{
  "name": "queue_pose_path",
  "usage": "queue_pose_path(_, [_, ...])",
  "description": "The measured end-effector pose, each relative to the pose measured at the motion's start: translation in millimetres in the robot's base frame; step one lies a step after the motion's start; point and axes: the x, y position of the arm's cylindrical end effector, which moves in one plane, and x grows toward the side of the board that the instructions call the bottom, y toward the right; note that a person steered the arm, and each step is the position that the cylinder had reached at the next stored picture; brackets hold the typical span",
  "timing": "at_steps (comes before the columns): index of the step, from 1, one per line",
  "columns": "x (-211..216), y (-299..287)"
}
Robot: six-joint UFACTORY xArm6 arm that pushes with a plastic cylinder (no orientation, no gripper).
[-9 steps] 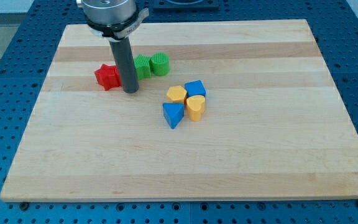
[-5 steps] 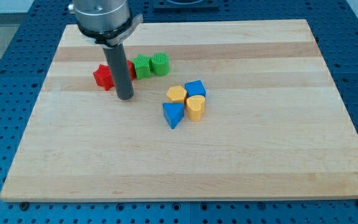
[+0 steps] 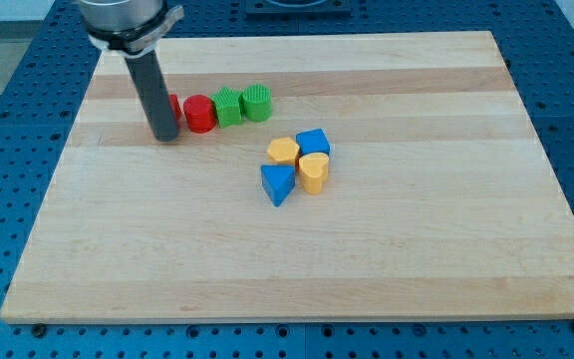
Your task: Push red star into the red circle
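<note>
The red circle [image 3: 199,113] sits in the upper left part of the wooden board [image 3: 297,249]. The red star [image 3: 173,106] lies just to its left; only a sliver shows, the rest is hidden behind my rod. My tip [image 3: 164,137] is down on the board at the star's lower left, right in front of it. The star and the circle look very close together or touching; I cannot tell which.
A green star [image 3: 228,106] and a green ridged block [image 3: 256,102] continue the row right of the red circle. Near the middle a cluster: yellow hexagon [image 3: 283,152], blue cube [image 3: 313,143], yellow rounded block [image 3: 313,172], blue triangle [image 3: 277,183].
My rod has moved to the view's left, from in front of the red circle to in front of the red star. The circle is now uncovered and the star is hidden.
</note>
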Motion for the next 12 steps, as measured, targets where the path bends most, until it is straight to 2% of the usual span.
queue_pose_path(1, [11.3,-26.5])
queue_pose_path(3, [-6.3,-41.2])
queue_pose_path(4, [-18.2,-41.0])
queue_pose_path(10, [-27.2,-18.6])
queue_pose_path(11, [-8.2,-25.6])
queue_pose_path(12, [20.0,12.2])
